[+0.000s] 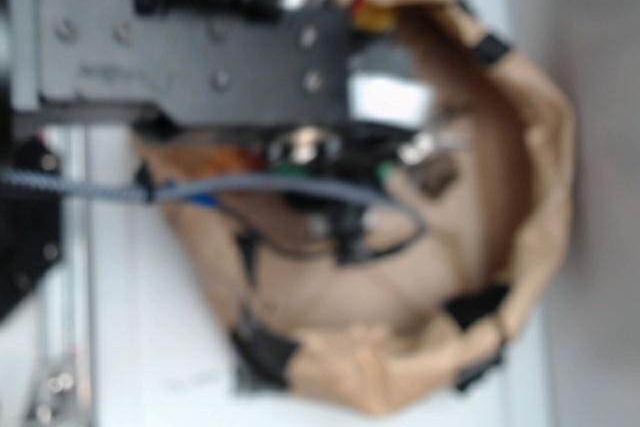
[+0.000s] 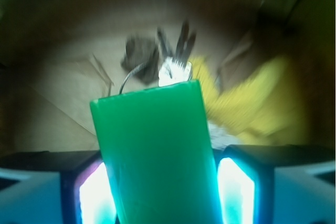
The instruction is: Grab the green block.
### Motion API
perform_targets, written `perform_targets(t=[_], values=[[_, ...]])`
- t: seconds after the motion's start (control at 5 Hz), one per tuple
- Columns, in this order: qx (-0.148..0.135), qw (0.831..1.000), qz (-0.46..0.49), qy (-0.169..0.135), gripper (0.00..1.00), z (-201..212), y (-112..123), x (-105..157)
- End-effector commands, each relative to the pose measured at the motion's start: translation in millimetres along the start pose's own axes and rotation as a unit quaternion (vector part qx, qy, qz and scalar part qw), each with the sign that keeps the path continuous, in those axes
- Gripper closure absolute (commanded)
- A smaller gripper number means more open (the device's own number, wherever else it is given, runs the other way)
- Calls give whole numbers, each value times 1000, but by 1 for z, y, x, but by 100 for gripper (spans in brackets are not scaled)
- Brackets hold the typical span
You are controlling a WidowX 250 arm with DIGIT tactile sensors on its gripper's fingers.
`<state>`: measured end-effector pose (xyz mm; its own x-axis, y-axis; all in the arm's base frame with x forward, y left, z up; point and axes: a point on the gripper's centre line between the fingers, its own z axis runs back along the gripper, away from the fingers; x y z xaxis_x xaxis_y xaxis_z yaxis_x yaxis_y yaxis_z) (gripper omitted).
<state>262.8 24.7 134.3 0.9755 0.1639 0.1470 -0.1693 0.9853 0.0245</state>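
The green block [image 2: 157, 150] fills the middle of the wrist view as a smooth, bright-green slab, its far end pointing away from the camera. It sits between the two lit finger pads [image 2: 97, 195], and both touch its long sides. My gripper [image 2: 164, 187] is shut on it. The block hangs above the brown floor of the bag, apart from the things lying there. The exterior view is very blurred. There my gripper [image 1: 310, 162] reaches down inside the brown bag [image 1: 540, 197], and only a small patch of the green block [image 1: 292, 154] shows under the arm.
On the bag floor beyond the block lie a bunch of keys on a wire ring [image 2: 170, 64], a dark lump [image 2: 140, 56] and a yellow cloth [image 2: 247, 100]. The bag's crumpled walls with black tape patches [image 1: 265, 352] ring the gripper. A grey cable [image 1: 250, 187] crosses the bag.
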Motion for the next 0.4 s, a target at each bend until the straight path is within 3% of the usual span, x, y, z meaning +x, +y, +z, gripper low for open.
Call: perform_targets(t=[0.0,0.2], values=[[7,1000,-20,10,100,47,-8,5],[-1,1000,-20,10,100,48,-9,-1]])
